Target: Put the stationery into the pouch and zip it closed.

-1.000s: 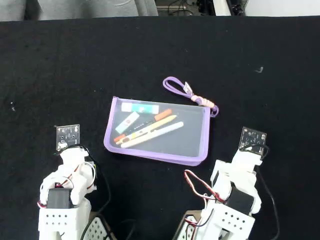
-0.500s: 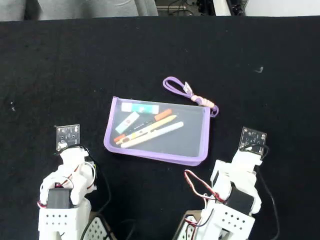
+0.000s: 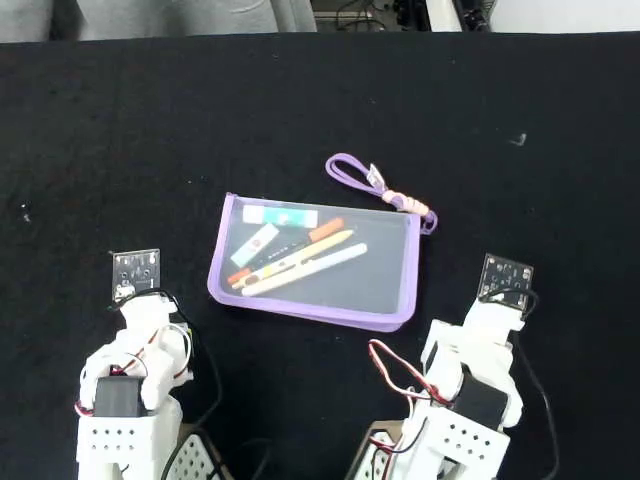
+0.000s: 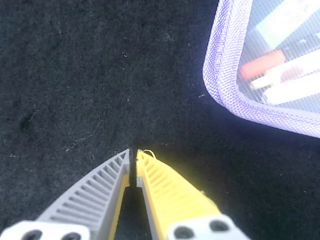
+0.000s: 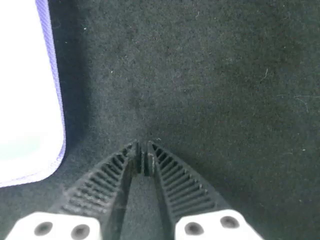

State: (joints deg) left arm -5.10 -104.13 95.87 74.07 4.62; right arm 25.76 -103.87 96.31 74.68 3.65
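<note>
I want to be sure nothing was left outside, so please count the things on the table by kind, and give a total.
Clear pouch with purple edge: 1
Purple strap at its corner: 1
Pens or markers inside the pouch: 3 (a dark fourth is uncertain)
Small flat pieces inside the pouch: 2
Total: 7

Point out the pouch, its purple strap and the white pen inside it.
pouch (image 3: 375,282): high view, on the bare clear panel beside the pens.
purple strap (image 3: 408,202): high view, on its pink beaded stretch by the pouch's corner.
white pen (image 3: 310,267): high view, on the middle of its barrel.
</note>
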